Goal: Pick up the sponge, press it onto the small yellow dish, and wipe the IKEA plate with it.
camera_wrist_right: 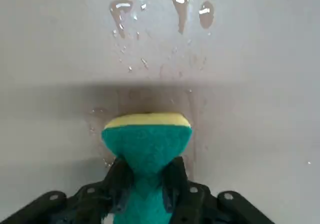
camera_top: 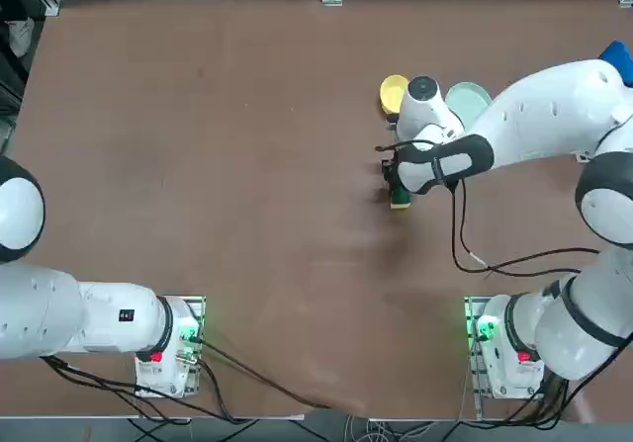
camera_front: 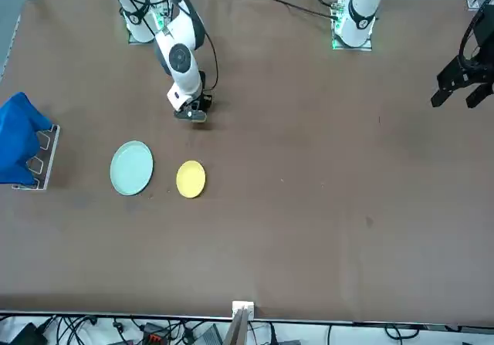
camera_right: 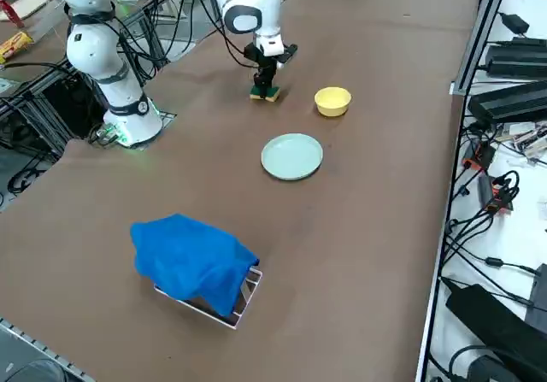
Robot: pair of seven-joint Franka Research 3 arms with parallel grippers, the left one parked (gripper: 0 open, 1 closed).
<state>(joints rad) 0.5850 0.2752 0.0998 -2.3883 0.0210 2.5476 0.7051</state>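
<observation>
The right gripper [camera_wrist_right: 146,184] is clenched hard on the sponge [camera_wrist_right: 146,139], pinching it at the waist, low over the table just beside the yellow dish [camera_right: 332,101]. Squeezed that thin, the sponge could twist or slip when pressed. The dish and the plate [camera_right: 292,156] beyond it both look empty.

Sponge [camera_wrist_right: 146,144] end behind tool [camera_wrist_right: 146,184] fingers [camera_wrist_right: 120,176]

The right claw [camera_wrist_right: 146,186] points down at the table, fingers pinched together.
</observation>
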